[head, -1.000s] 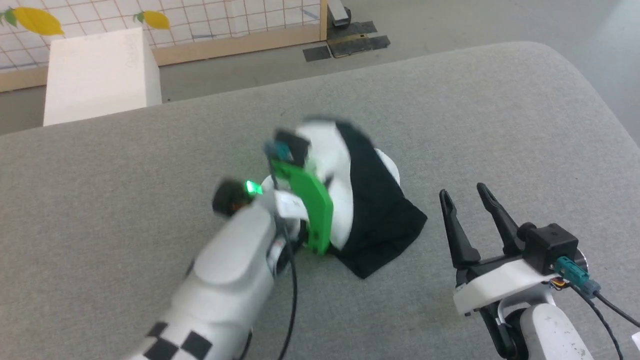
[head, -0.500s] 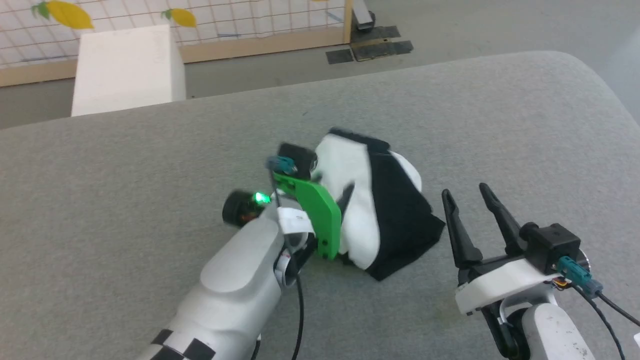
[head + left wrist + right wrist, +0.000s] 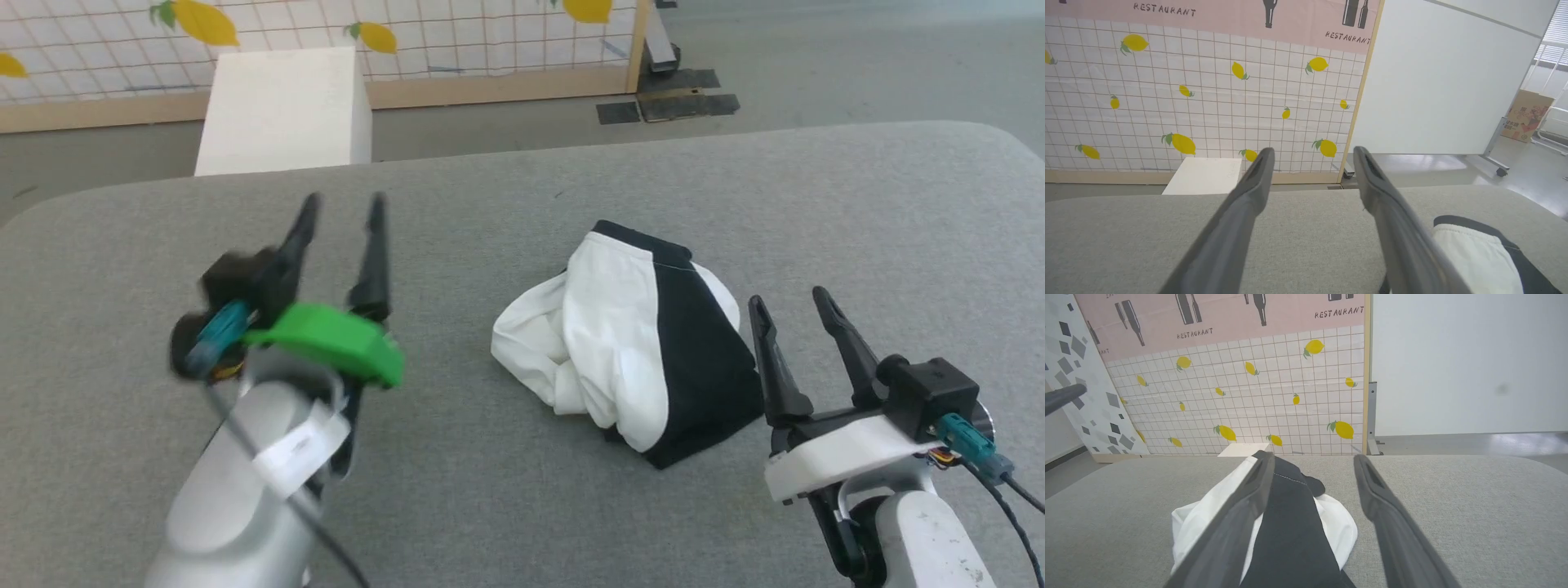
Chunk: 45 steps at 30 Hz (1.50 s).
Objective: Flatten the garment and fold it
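Left gripper wide, empty, well apart from the garment; right gripper wide, empty, just beside it. Heap sits bunched on grey table. Nothing flattened, 0 folds; both steps pending.

Grey fabric table. Behind it: white box, lemon-print grid panel under pink "RESTAURANT" banner, white partition, grey floor.

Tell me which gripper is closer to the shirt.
Right. The right gripper is just beside the shirt, at its black edge, open. The left gripper, also open, is farther off on the other side, apart from it.
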{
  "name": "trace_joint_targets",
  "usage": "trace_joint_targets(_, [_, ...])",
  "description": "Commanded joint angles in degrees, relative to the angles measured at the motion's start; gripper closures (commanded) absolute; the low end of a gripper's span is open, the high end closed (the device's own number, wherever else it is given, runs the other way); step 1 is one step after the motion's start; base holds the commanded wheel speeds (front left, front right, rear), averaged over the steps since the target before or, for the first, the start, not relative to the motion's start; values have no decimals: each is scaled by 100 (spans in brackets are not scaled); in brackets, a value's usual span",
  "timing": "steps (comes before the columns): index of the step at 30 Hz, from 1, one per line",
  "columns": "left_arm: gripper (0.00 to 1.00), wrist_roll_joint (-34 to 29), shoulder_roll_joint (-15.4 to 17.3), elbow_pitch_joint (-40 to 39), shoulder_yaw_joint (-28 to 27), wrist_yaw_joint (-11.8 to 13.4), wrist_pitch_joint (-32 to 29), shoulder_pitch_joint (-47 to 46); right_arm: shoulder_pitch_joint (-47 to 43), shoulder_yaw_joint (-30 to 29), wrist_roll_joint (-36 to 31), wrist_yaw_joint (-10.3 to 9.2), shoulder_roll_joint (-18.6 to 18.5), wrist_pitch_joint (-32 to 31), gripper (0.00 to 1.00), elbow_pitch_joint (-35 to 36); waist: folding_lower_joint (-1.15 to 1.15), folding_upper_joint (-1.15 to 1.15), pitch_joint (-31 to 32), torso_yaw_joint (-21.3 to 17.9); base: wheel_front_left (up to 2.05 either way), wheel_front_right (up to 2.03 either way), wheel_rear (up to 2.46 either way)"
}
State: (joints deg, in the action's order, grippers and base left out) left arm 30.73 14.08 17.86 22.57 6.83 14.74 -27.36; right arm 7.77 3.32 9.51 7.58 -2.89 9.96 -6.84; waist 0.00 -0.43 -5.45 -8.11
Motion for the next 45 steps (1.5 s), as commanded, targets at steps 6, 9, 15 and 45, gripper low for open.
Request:
trace_joint_targets(6, [0, -454, 82, -788, -659, 18, 25, 1231, -157, -110, -89, -9, 2, -54, 0, 126, 0, 41, 64, 159, 0, 0, 0])
trace_joint_targets(9, [0, -641, 52, -967, -856, -85, 25, 1660, -176, -124, -108, -9, 2, -81, 0, 145, 0, 41, 84, 193, 0, 0, 0])
trace_joint_targets(15, [0, -942, -120, -1195, -1161, -281, 25, 2292, -227, -121, -107, -9, 2, -118, 0, 173, 0, 41, 121, 214, 0, 0, 0])
trace_joint_targets(45, [0, -1060, -1076, 1711, -214, -1169, -2092, -738, 26, 105, 64, -9, 2, -20, 0, 44, 0, 41, -357, -202, 0, 0, 0])
